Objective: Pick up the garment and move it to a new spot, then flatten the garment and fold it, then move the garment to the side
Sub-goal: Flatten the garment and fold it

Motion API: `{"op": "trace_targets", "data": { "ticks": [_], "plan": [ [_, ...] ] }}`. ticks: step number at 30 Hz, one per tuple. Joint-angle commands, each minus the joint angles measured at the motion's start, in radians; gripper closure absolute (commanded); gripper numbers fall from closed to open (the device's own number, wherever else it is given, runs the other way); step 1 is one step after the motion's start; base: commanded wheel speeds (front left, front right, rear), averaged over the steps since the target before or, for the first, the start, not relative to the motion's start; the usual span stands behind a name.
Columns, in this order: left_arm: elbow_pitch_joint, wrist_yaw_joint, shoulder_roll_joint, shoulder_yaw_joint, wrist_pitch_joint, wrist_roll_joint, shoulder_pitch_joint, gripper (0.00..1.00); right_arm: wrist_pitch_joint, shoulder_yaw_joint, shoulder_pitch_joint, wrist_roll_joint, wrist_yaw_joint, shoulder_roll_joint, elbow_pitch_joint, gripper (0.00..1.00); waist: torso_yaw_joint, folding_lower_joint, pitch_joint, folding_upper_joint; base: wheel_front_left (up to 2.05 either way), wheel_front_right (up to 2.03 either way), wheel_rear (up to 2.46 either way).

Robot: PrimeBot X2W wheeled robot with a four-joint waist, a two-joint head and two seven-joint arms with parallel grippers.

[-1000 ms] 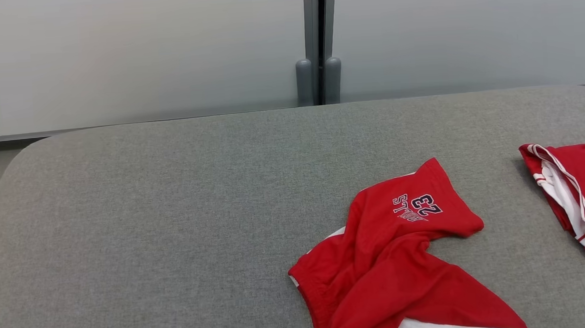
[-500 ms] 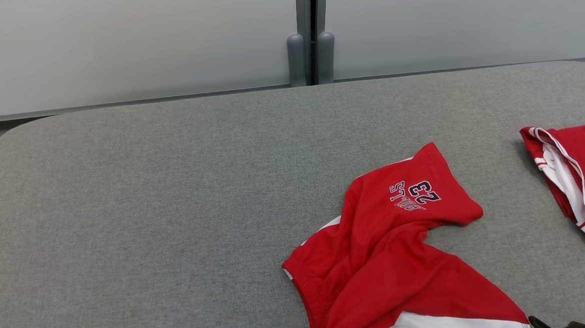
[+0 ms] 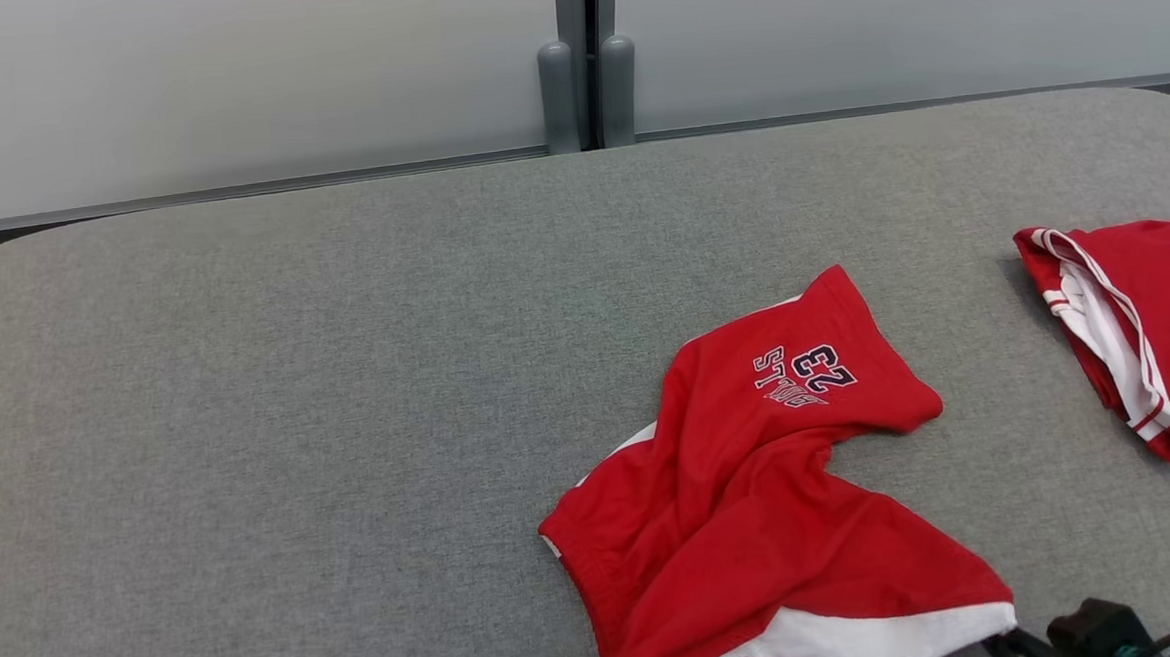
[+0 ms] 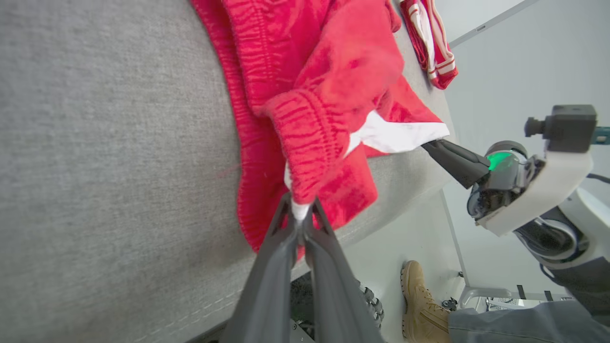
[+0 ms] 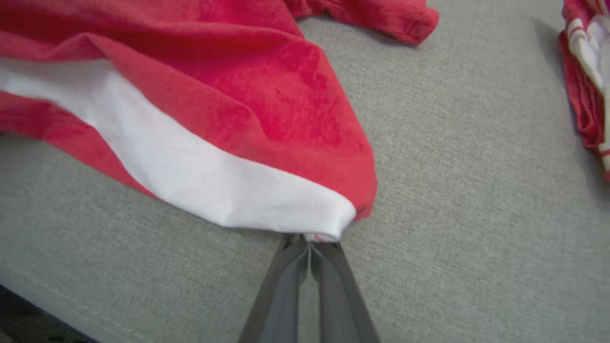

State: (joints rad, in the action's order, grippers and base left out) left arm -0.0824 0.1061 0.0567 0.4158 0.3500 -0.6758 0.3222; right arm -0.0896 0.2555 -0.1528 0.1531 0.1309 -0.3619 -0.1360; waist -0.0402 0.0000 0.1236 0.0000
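now garment [image 3: 745,520] waistband [image 4: 310,138] in l jaws, hem [image 5: 267,200] in r jaws

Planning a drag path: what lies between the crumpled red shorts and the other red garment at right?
Only bare grey surface between shorts and other garment, per the head view.

- The garment [image 3: 755,520]: bright red, with a white band running up to the jaws of the right gripper [image 5: 310,245] and a dark navy "23" with lettering.
- At the jaws of the left gripper [image 4: 300,216]: a white scrap, with ribbed red waistband just beyond.
- Both grippers' fingers: dark grey.
- The second garment [image 3: 1145,319]: red, with white trim and thin red stripes.
- The padded surface [image 3: 298,384]: mottled grey weave.
- The boot [image 4: 419,305]: tan.
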Motion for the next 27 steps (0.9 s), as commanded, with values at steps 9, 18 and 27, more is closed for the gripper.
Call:
{"op": "trace_targets", "data": {
  "ticks": [9,18,27],
  "plan": [
    [-0.338,0.010,0.038,-0.055,0.045,-0.080,-0.115,1.00,-0.189,-0.111,0.071,0.160,0.000,-0.202,0.451,1.00,-0.025,0.0000,0.062,0.0000,0.00,0.00,0.00],
    [-0.344,-0.039,0.098,-0.195,0.294,-0.125,-0.753,1.00,-0.296,-0.162,0.577,0.395,0.000,-0.397,0.556,1.00,0.006,0.0000,0.321,0.0000,0.00,0.00,0.00],
    [0.164,-0.057,0.042,-0.265,0.225,-0.055,-1.571,1.00,-0.255,-0.051,1.410,0.379,0.000,-0.289,0.153,1.00,0.033,0.0000,0.576,0.0000,0.00,0.00,0.00]
  ]
}}
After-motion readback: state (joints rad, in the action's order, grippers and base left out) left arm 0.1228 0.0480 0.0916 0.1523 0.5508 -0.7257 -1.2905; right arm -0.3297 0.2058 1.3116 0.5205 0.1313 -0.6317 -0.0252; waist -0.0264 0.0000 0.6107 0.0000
